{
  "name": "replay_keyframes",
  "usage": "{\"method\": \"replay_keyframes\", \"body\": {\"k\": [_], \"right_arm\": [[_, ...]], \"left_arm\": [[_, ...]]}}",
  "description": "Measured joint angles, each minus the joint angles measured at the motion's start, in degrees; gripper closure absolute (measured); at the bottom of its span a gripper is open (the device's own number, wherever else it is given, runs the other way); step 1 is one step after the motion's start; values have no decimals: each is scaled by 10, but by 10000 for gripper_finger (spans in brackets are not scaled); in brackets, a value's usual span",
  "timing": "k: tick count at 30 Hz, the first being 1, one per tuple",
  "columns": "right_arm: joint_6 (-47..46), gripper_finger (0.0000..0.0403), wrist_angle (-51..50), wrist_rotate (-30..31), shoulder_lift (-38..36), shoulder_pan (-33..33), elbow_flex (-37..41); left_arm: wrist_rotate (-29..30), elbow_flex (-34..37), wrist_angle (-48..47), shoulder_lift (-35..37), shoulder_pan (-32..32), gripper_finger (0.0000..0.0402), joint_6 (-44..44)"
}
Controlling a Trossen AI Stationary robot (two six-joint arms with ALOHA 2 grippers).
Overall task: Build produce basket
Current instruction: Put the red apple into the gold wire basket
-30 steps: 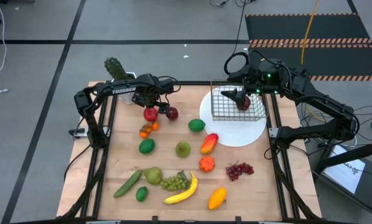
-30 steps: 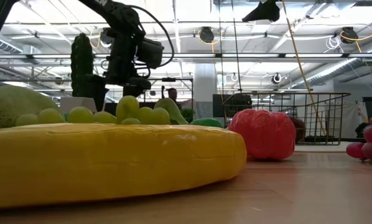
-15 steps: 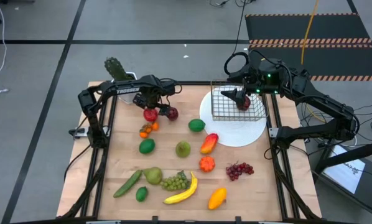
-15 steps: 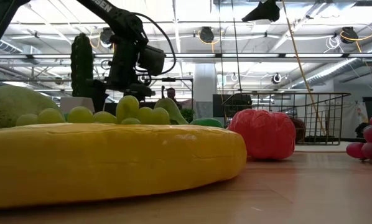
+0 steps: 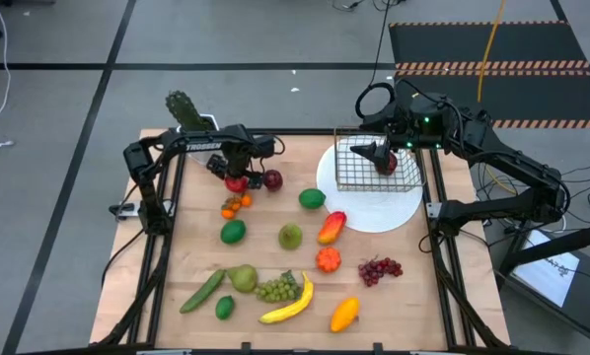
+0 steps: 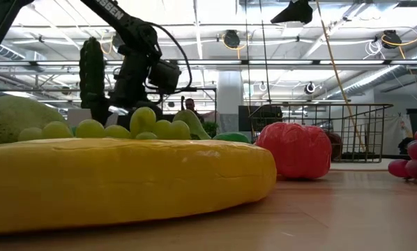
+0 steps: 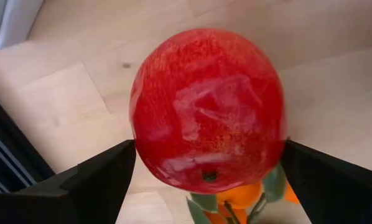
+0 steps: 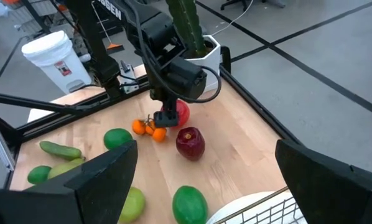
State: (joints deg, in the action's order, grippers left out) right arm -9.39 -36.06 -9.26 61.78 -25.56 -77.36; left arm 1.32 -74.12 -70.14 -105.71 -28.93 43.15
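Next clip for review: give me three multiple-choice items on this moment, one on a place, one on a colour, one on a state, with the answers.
1. Where does the basket stand?
A. on the white plate
B. on the bare wood by the banana
C. on the floor

2. What colour is the apple between the left gripper's jaws?
A. green
B. red
C. yellow

3. How do the left gripper's jaws stand?
A. shut, with nothing between them
B. open, one on each side of the apple
C. out of sight in every view

Answers:
1. A, the high view shows the wire basket on the plate at the table's far right.
2. B, the left wrist view shows a red apple filling the gap.
3. B, that view shows the jaws wide apart with the apple between them.
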Motion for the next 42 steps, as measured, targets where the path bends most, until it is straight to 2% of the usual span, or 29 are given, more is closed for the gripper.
{"method": "replay_keyframes", "body": {"k": [23,25,32,37,42], "right_arm": [[12,28,0,2,0,0,0],[11,28,0,3,0,0,0],[2,28,1,4,0,0,0],[-19,28,6,4,0,0,0],[-20,28,7,4,0,0,0]], "left_arm": [[14,0,42,0,6,10,-15],[15,0,43,0,6,16,-20],[15,0,44,0,6,75,-28],[2,-9,38,3,6,75,-45],[1,-37,35,36,7,66,-42]]}}
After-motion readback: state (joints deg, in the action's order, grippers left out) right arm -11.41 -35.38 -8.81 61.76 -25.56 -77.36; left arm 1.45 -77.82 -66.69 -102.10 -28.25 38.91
